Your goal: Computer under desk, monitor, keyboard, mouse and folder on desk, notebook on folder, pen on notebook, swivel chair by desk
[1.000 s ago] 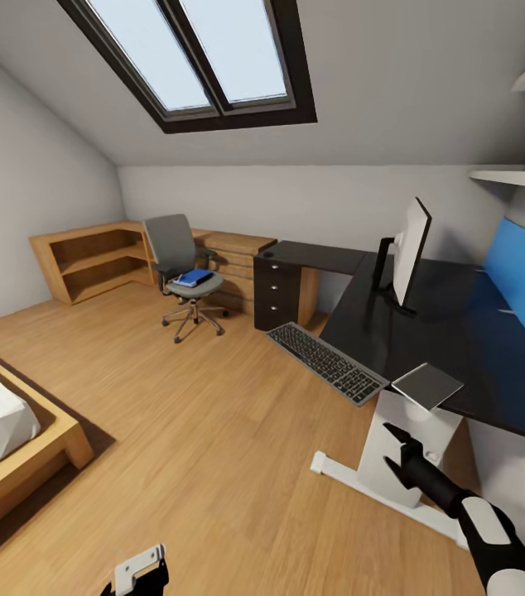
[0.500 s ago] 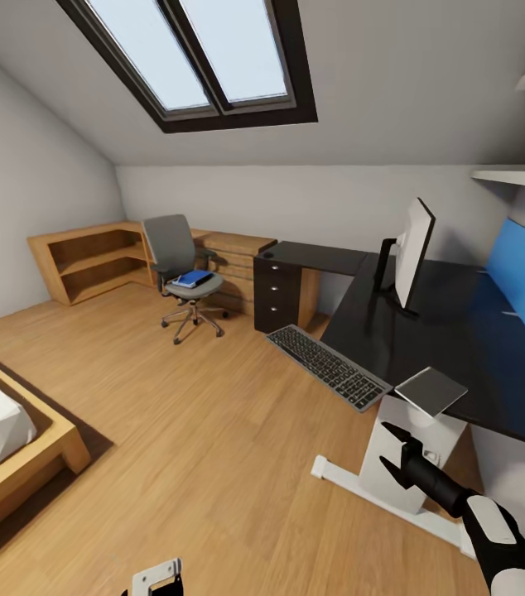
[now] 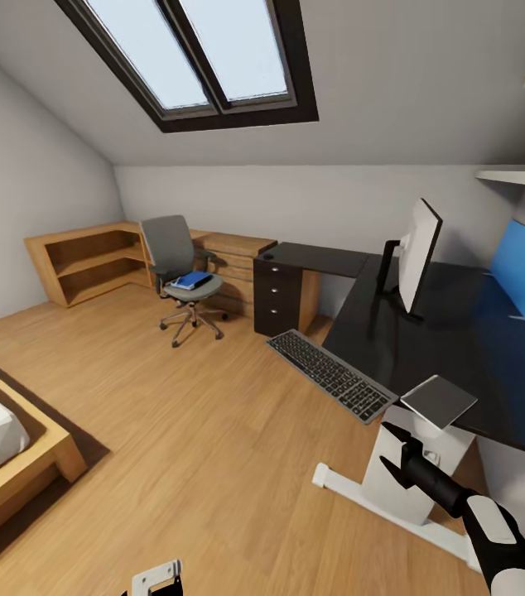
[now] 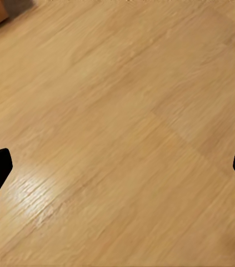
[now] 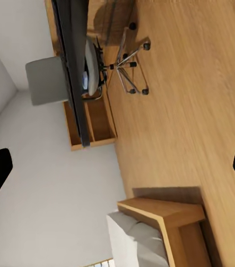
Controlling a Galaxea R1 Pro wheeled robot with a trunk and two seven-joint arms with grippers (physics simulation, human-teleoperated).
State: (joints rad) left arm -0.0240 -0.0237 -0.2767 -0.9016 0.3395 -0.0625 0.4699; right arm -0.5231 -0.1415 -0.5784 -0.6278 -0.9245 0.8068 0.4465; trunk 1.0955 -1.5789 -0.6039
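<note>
Right hand (image 3: 397, 448), fingers spread and empty, hangs just beside the worktop's (image 3: 428, 348) white leg; the left hand (image 4: 117, 161) is spread too. Keyboard (image 3: 332, 375) overhangs the worktop edge near the monitor (image 3: 419, 255), while the blue folder (image 3: 191, 280) lies on the swivel chair (image 3: 181, 273) well beyond the worktop.

An attic bedroom at home, with a work corner in it. The grey ceiling slopes down under a black-framed skylight (image 3: 200, 62), and the floor (image 3: 204, 447) is light wood. A wooden-framed bed (image 3: 10, 455) with a white mattress stands at one side; low wooden shelves (image 3: 89, 261) line the far wall. A black-topped desk (image 3: 428, 348) carries a monitor (image 3: 418, 255), with a grey office chair (image 3: 181, 273) nearby.
</note>
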